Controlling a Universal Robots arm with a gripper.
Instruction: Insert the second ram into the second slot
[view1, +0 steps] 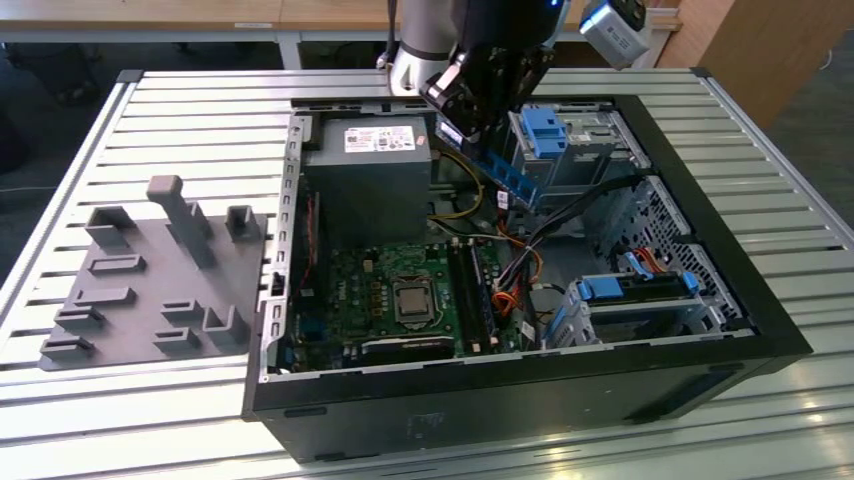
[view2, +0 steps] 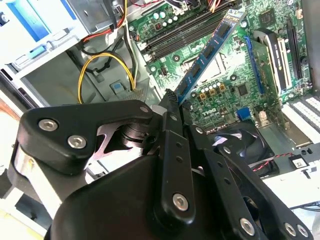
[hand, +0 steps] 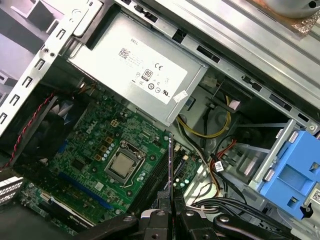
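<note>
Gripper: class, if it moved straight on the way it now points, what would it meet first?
Probably the memory slots on the green board: the ram stick in the gripper points toward them, and its tip would touch first; depth is unclear.

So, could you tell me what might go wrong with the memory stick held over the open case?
The thin dark-blue circuit-board stick, gripped at one end by the black tool, hangs tilted, so it might meet the long black motherboard slots askew. Black cables close beside it could snag.
</note>
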